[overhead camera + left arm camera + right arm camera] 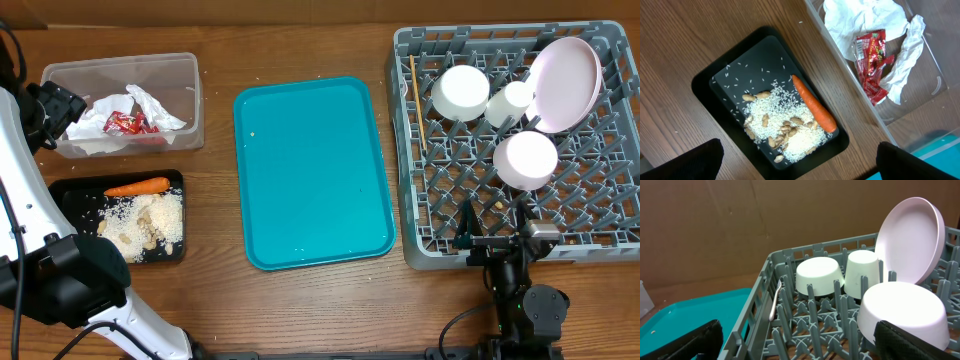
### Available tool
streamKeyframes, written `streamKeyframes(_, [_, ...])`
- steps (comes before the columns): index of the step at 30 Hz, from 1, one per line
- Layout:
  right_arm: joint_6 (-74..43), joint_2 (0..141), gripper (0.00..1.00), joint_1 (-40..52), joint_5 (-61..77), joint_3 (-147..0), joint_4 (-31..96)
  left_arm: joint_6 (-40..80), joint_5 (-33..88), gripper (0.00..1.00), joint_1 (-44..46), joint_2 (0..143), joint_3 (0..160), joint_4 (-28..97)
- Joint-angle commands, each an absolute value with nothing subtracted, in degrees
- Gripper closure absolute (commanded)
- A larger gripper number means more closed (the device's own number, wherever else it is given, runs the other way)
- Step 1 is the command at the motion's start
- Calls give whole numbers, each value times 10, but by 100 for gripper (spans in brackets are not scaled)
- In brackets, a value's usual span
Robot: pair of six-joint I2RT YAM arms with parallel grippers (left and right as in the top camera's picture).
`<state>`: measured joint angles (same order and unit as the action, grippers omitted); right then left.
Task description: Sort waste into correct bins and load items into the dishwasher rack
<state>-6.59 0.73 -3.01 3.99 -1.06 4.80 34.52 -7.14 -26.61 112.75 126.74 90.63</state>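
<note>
Orange carrot | in black tray | ahead of spread left fingers, untouched

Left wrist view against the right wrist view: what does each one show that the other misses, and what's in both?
Only the left wrist view: the black tray holding the carrot, rice and nuts, and the clear tub with napkins and the red wrapper. Only the right wrist view: the rack with two upturned bowls, the cup, the plate on edge and the stick. Both: part of the teal tray and the wooden table.
</note>
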Motion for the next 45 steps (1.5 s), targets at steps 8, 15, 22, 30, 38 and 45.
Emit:
streamKeyframes(8, [-64,2,0,-32,30,-5,46,341,-77,0,-262,1129,1267,906])
streamKeyframes(15, [-64,2,0,-32,30,-5,46,336,-79,0,-262,1129,1267,907])
streamKeyframes(22, [-64,2,0,-32,30,-5,46,281,-29,0,-247,1119,1261,941])
streamKeyframes(30, [-64,2,0,-32,30,-5,46,96,-32,0,-102,963,1053,672])
streamKeyframes(38, [-64,2,0,-32,30,-5,46,53,-12,0,-51,769,716,428])
streamKeyframes(45, [-64,2,0,-32,30,-5,46,28,61,0,-51,575,399,178])
